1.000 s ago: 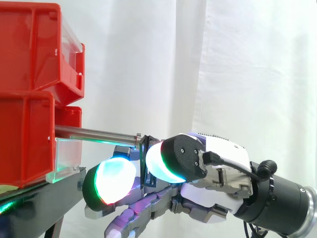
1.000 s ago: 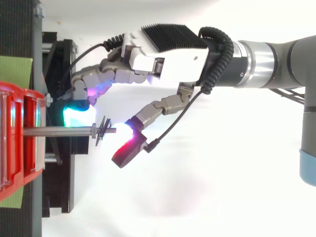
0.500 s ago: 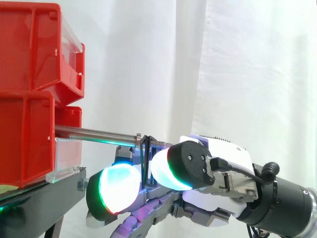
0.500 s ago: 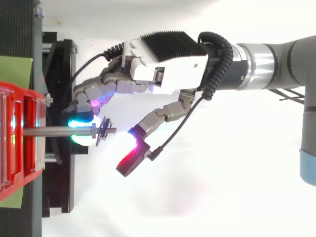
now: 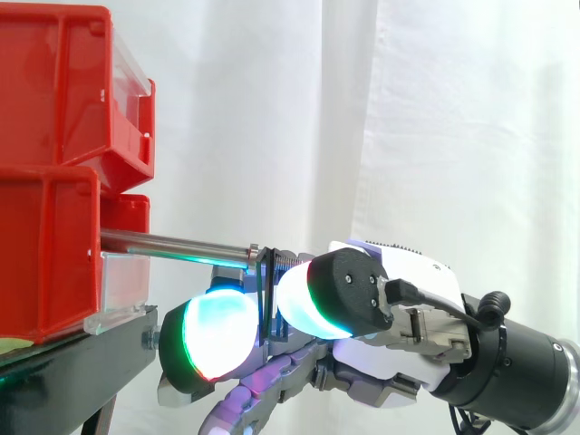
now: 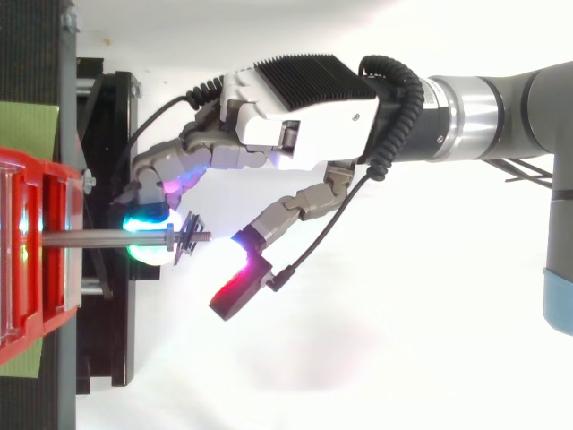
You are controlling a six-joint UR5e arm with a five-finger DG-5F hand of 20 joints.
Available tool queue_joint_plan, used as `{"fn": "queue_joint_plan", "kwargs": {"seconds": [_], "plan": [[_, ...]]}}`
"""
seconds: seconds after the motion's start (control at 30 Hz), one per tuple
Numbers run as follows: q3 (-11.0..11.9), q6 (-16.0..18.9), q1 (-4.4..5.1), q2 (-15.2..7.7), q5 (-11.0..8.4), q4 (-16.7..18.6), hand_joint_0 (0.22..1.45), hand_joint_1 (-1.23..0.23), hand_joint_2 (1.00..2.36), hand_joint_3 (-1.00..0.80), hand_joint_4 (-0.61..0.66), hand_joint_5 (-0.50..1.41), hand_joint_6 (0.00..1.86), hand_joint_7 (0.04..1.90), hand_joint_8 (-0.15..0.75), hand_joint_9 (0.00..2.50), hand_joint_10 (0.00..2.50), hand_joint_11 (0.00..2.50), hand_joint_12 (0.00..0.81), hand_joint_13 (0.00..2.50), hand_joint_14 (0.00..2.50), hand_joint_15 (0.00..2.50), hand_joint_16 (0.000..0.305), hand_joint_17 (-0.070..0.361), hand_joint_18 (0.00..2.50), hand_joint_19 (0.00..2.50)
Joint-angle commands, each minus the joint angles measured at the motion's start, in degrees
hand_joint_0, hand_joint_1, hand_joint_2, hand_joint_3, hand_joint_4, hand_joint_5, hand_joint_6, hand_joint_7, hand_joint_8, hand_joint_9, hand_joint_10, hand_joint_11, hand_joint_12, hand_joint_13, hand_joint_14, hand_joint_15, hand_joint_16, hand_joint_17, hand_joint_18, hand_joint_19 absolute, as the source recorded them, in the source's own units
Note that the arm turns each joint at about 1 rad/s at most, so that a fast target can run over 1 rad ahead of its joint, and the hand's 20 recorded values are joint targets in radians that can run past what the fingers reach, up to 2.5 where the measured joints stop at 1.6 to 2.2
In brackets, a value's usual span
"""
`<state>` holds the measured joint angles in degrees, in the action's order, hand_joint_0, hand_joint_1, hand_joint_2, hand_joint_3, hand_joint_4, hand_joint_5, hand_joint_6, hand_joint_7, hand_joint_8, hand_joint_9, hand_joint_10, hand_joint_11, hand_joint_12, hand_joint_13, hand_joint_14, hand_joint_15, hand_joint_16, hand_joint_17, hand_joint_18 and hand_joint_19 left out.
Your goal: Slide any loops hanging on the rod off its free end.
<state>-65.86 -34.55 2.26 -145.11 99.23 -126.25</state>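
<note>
Nearest, the hand's (image 6: 304,125) thumb pad (image 5: 304,306) stands clear of the rod (image 5: 172,243), with the fingers spread and gripping nothing. Dark loops (image 5: 264,285) hang by the rod's free right end. A finger pad (image 6: 148,237) under the rod sits left of them and should sweep level and rightward until they drop off.

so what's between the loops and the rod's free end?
Nothing but a short bare threaded stretch of the rod; the top view shows it plainly. The loops hang just past a small collar.
</note>
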Motion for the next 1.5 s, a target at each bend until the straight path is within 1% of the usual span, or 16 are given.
{"fn": "queue_joint_plan", "kwargs": {"seconds": [0.0, 0.13, 0.3, 0.47, 0.6, 0.7, 0.9, 0.93, 1.0, 1.1, 1.3, 1.47], "plan": [[-0.05, 0.01, -0.07, 0.00, 0.00, -0.05, 0.59, -0.58, 1.01, -0.36, 0.18, -0.15, 0.58, 1.20, 0.281, 0.77, 0.00, 0.13, 0.288, 1.00, 0.01, 0.25, 0.044, 0.099, 0.93, 0.41], [0.03, -0.08, -0.07, 0.00, 0.00, 0.04, 0.60, -0.60, 1.02, -0.28, 0.17, -0.16, 0.61, 1.16, 0.278, 0.77, 0.00, 0.15, 0.295, 0.97, 0.01, 0.24, 0.044, 0.099, 0.92, 0.41], [0.03, -0.08, -0.07, 0.00, 0.00, 0.04, 0.60, -0.61, 1.02, -0.30, 0.17, -0.16, 0.63, 1.14, 0.280, 0.79, 0.00, 0.15, 0.298, 0.95, 0.01, 0.24, 0.044, 0.099, 0.92, 0.42], [0.03, -0.16, -0.07, 0.00, 0.00, 0.04, 0.61, -0.61, 1.02, -0.29, 0.17, -0.18, 0.71, 1.03, 0.281, 0.80, 0.01, 0.17, 0.294, 0.97, 0.01, 0.24, 0.044, 0.098, 0.93, 0.41], [0.12, -0.16, -0.33, 0.00, 0.35, 0.04, 0.61, -0.61, 1.02, -0.26, 0.17, -0.19, 0.77, 0.96, 0.284, 0.80, 0.01, 0.17, 0.292, 0.97, 0.01, 0.24, 0.043, 0.098, 0.94, 0.42], [0.12, -0.16, -0.42, 0.00, 0.88, 0.04, 0.61, -0.63, 1.02, -0.19, 0.15, -0.20, 0.83, 0.93, 0.285, 0.81, 0.01, 0.19, 0.296, 0.98, 0.01, 0.23, 0.044, 0.098, 0.94, 0.41], [0.39, -0.16, -0.59, 0.00, 1.58, -0.05, 0.60, -0.65, 1.03, -0.11, 0.12, -0.21, 0.86, 0.92, 0.288, 0.81, 0.01, 0.20, 0.293, 0.95, 0.01, 0.23, 0.044, 0.098, 0.94, 0.41], [0.82, -0.16, -0.77, 0.00, 1.93, -0.31, 0.60, -0.65, 1.03, -0.10, 0.12, -0.21, 0.86, 0.92, 0.290, 0.82, 0.01, 0.21, 0.293, 0.95, 0.01, 0.23, 0.044, 0.099, 0.94, 0.41], [0.91, -0.16, -0.77, 0.00, 2.20, -0.40, 0.60, -0.65, 1.03, -0.09, 0.10, -0.21, 0.87, 0.91, 0.290, 0.82, 0.01, 0.21, 0.292, 0.94, 0.01, 0.23, 0.044, 0.098, 0.94, 0.41], [0.91, 0.01, -1.03, 0.00, 2.81, -0.40, 0.60, -0.66, 1.03, -0.07, 0.09, -0.21, 0.88, 0.91, 0.289, 0.82, 0.01, 0.21, 0.291, 0.95, 0.01, 0.23, 0.044, 0.098, 0.93, 0.41], [1.00, 0.01, -1.30, 0.09, 2.99, -0.40, 0.60, -0.66, 1.03, -0.05, 0.08, -0.21, 0.89, 0.91, 0.292, 0.83, 0.01, 0.21, 0.291, 0.95, 0.01, 0.23, 0.043, 0.098, 0.93, 0.41], [1.00, 0.01, -1.30, 0.09, 2.99, -0.40, 0.60, -0.66, 1.03, -0.05, 0.08, -0.21, 0.89, 0.90, 0.290, 0.83, 0.01, 0.22, 0.290, 0.94, 0.01, 0.23, 0.043, 0.097, 0.93, 0.42]]}}
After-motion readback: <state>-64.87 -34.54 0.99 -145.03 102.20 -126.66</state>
